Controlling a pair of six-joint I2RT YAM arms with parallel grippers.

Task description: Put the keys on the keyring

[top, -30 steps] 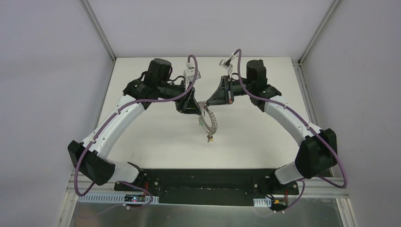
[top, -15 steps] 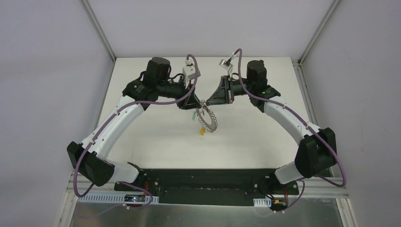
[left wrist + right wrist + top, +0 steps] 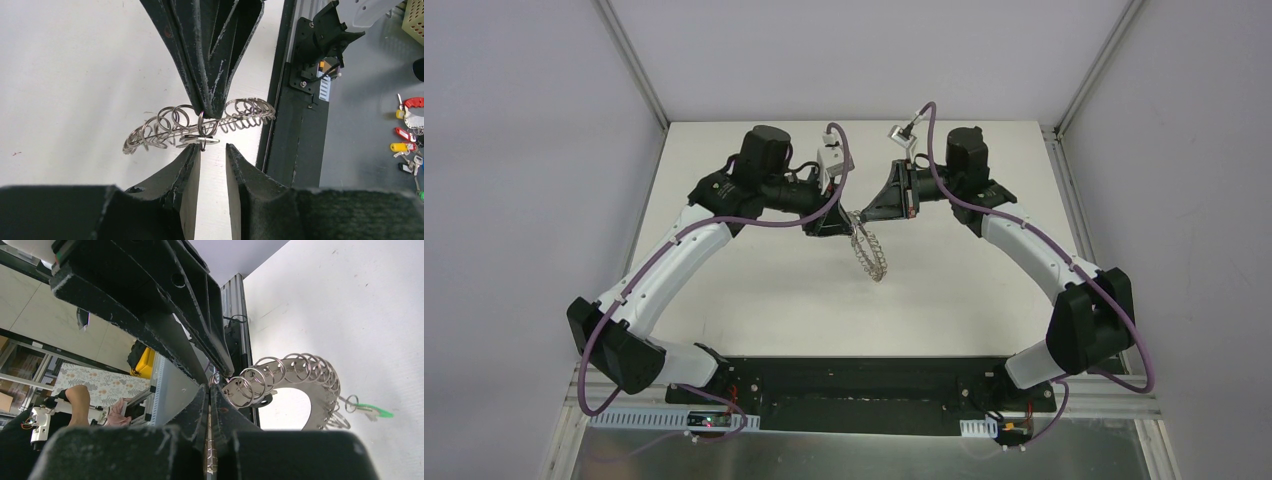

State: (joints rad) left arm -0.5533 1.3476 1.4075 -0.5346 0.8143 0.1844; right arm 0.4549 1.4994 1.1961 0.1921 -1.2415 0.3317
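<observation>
Sliding closer since a second ago, the black left gripper (image 3: pixel 212 148) now sits just beside the grey metal keyring (image 3: pixel 870 256) fringed with wire rings, its jaws apart. The black right gripper (image 3: pixel 210 392) is clamped on that loop, holding it above the white table (image 3: pixel 754 290). A tiny green-headed silver key (image 3: pixel 376 411) hangs from one ring

keyring (image 3: pixel 235 119) between left fingers (image 3: pixel 186 172) and right fingers (image 3: pixel 212 75), seemingly above table (image 3: pixel 75 75).

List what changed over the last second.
The left gripper edged toward the right gripper. The keyring swung edge-on, and the orange key seen dangling below it no longer shows from above. The right gripper stayed shut on the keyring.
</observation>
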